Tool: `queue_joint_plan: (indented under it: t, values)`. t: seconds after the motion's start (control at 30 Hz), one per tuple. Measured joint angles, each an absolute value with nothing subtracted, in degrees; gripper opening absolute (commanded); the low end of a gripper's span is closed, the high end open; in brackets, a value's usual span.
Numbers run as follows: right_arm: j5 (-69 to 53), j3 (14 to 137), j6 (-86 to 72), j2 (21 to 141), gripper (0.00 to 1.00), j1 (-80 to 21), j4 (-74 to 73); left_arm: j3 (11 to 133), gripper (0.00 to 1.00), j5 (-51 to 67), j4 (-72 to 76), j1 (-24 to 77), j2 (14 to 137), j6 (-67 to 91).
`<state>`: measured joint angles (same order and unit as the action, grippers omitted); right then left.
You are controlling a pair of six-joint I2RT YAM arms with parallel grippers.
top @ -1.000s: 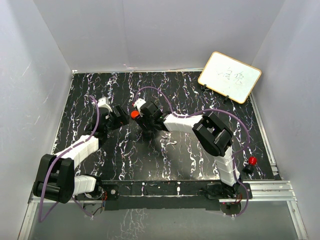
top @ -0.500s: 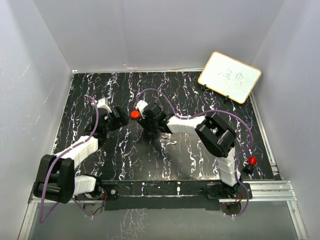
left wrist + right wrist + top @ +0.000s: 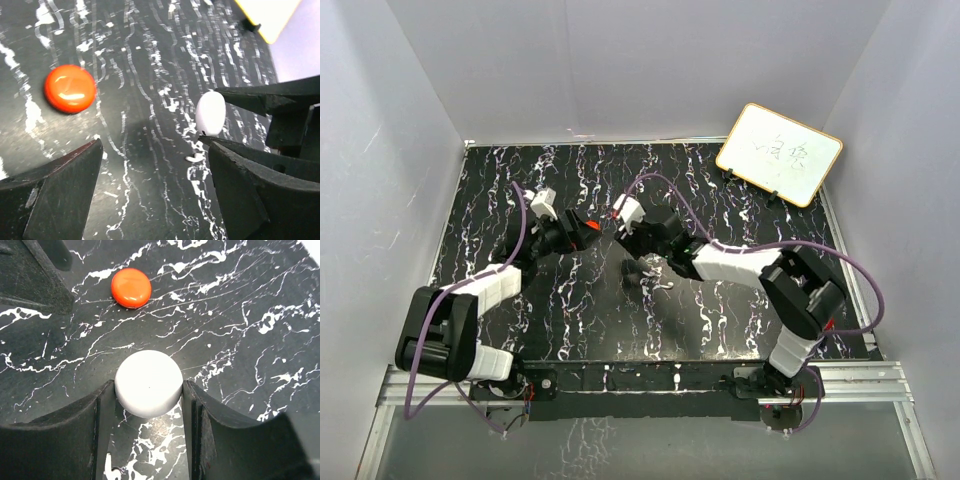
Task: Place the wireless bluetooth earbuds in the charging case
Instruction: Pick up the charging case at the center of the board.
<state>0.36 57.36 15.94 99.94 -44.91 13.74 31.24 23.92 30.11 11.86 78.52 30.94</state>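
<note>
The charging case [image 3: 590, 225] is a round red puck lying on the black marbled table; it also shows in the left wrist view [image 3: 70, 89] and the right wrist view [image 3: 131, 287]. My right gripper [image 3: 148, 390] is shut on a white round disc [image 3: 148, 383], just right of the case; the disc shows edge-on in the left wrist view [image 3: 210, 113]. My left gripper [image 3: 155, 165] is open and empty, its fingers [image 3: 55, 195] short of the case, facing the right gripper [image 3: 618, 232]. The earbuds are not in view.
A small whiteboard [image 3: 779, 153] with an orange rim leans at the back right. Grey walls close the table on three sides. The left gripper's finger [image 3: 35, 275] fills the top left of the right wrist view.
My left gripper has moved right, up to the red case. My right arm has lifted and swung its elbow out to the right, its gripper shifting slightly right. The case has stayed put.
</note>
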Motion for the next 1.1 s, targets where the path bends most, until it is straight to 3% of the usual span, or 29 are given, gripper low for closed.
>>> queue_joint_plan:
  t: [0.23,0.57,1.1]
  values:
    - [-6.24,50.85,19.33,93.32,0.31,-41.12,22.26,31.24,0.80,33.98,39.42,11.84,79.77,32.05]
    - [-11.60,46.59,24.49,91.59,0.31,-40.64,28.60,31.20,0.66,44.12,54.39,11.81,85.12,36.18]
    - [-15.64,44.07,27.11,89.30,0.27,-40.66,32.86,31.44,0.65,50.83,65.08,12.73,92.71,43.13]
